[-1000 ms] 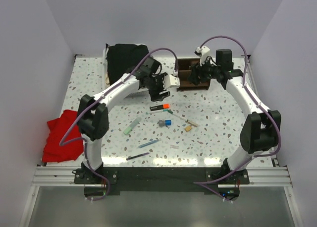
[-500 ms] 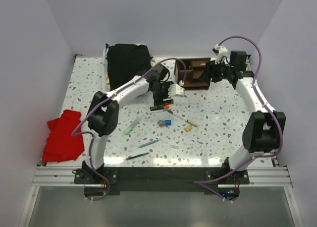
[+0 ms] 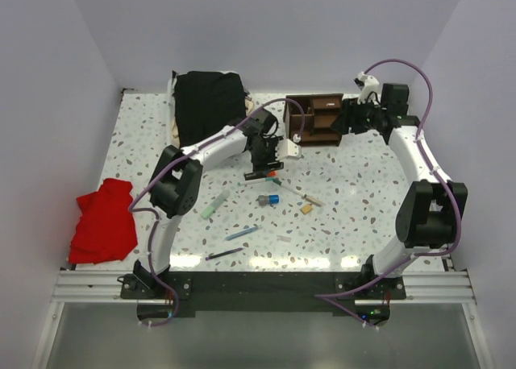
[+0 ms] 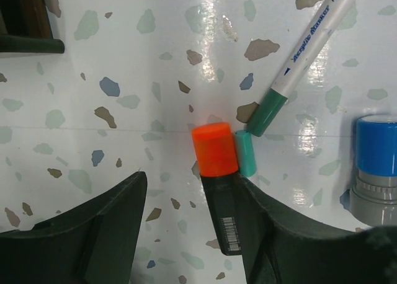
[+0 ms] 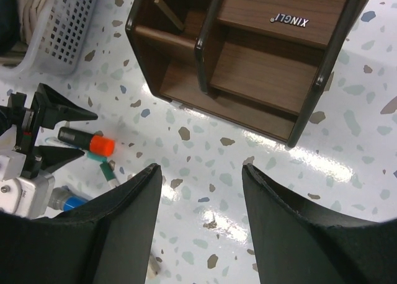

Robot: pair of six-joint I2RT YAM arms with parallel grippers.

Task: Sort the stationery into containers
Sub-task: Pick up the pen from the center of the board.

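The black marker with the orange cap [image 4: 214, 149] lies on the table between my left gripper's [image 4: 189, 185] open jaws, its body against the right finger; the left finger stands apart. In the top view that gripper [image 3: 263, 166] hovers at the marker [image 3: 264, 176]. A white pen with a green cap [image 4: 304, 54], a teal piece [image 4: 246, 152] and the blue-grey sharpener [image 4: 375, 166] lie beside it. My right gripper [image 5: 201, 172] is open and empty above bare table, just in front of the dark brown organiser [image 5: 273, 54], which stands at the back [image 3: 314, 119].
A pale green pen [image 3: 214, 204], blue pen [image 3: 241, 233], black pen [image 3: 223, 254] and tan eraser [image 3: 306, 209] lie nearer the front. The black cloth [image 3: 208, 103] is back left, in and over a white basket [image 5: 56, 30]. The red cloth [image 3: 103, 221] is at the left edge.
My left gripper has swung in and come down over the orange-capped marker. My right gripper has drawn back to the right, off the organiser.
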